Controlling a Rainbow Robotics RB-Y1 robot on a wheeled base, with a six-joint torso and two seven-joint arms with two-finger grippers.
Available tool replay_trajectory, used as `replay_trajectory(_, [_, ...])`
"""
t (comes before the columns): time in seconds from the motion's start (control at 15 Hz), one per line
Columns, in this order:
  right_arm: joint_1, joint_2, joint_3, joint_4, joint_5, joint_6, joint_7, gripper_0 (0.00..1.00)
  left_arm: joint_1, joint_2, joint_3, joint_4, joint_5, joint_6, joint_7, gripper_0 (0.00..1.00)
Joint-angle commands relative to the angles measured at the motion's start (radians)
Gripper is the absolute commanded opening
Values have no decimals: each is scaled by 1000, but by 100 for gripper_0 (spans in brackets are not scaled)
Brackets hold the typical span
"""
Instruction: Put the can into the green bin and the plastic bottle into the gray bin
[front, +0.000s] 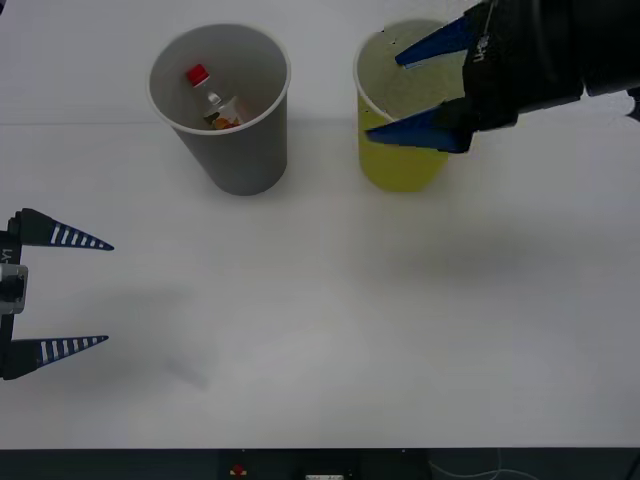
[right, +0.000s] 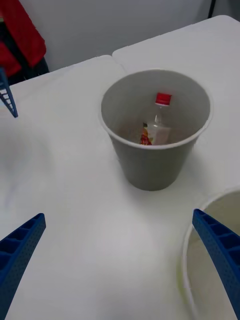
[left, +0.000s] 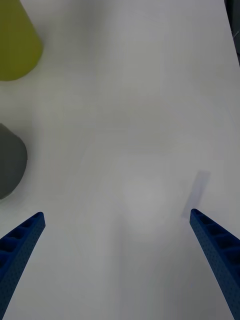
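The gray bin (front: 240, 170) stands at the back left of the table. The plastic bottle (front: 215, 100), red cap up, leans inside it, as the right wrist view also shows: plastic bottle (right: 157, 125) in the gray bin (right: 150, 170). To its right stands the green bin (front: 400, 165). My right gripper (front: 383, 96) hangs open over the green bin's rim (right: 187, 260) with nothing between its fingers. The can is hidden from view. My left gripper (front: 110, 292) waits open and empty at the table's left edge.
The white table (front: 330, 330) spreads in front of both bins. In the left wrist view the green bin (left: 15, 40) and the gray bin (left: 10, 160) sit off to one side of the left gripper (left: 116, 214). A seam (front: 80, 123) crosses the tabletop at the back.
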Motion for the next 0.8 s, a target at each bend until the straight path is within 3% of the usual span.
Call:
replay_trajectory(0.07, [201, -50, -103, -162, -16, 0, 36, 100, 0, 0, 0, 0, 0, 0, 0, 100])
replay_trajectory(0.47, [567, -134, -279, -324, -75, 0, 280, 100, 0, 0, 0, 0, 0, 0, 0, 100])
replay_trajectory(0.8, [800, -179, -416, -353, -164, 2, 489, 100, 0, 0, 0, 0, 0, 0, 0, 100])
